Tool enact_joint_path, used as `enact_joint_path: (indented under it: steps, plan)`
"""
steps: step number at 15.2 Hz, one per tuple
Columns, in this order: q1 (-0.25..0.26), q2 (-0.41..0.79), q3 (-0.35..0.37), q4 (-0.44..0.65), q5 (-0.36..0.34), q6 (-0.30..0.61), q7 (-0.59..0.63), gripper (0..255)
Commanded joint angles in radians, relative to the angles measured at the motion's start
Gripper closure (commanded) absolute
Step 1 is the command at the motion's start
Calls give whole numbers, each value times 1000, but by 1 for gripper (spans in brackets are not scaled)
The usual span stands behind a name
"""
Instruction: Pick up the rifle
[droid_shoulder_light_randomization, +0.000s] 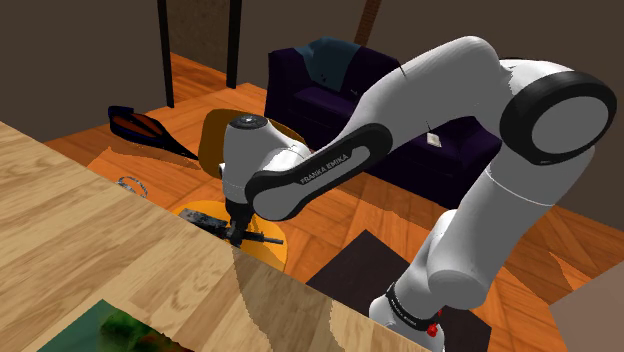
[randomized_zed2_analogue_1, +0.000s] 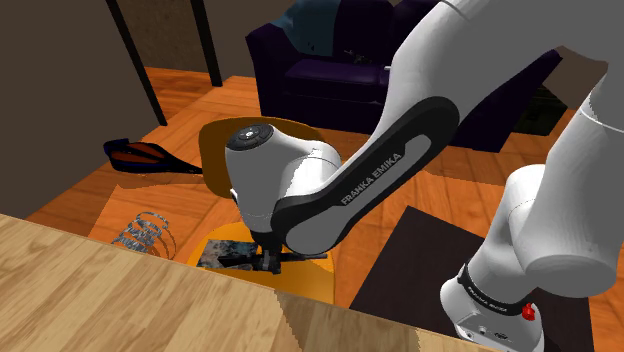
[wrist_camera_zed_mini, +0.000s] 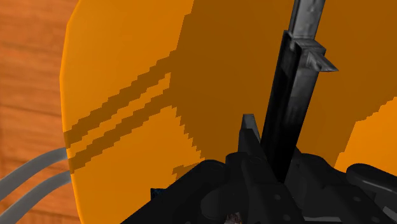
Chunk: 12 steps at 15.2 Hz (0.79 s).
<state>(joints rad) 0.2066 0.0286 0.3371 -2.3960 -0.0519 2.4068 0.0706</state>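
Note:
The rifle is a dark grey and black gun lying on the round orange seat of a chair, just past the wooden table's far edge. In the shoulder view it shows as a thin dark shape on the same seat. My black gripper points straight down onto the rifle's middle, also seen as the gripper from the other side. In the wrist view the rifle's barrel runs away over the orange seat, and my gripper's black fingers hide much of what is close to the hand.
The wooden table takes up the foreground, with a green thing at its near edge. A wire object lies on the floor beside the chair. A dark paddle-shaped object, a purple sofa and a dark mat lie beyond.

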Motion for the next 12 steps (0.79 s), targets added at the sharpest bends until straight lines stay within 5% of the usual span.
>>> enact_joint_path:
  steps: [1,12]
  plan:
    - [0,0,0,0,0,0,0,255]
    - [0,-90,-1,38,45,-122,-35,255]
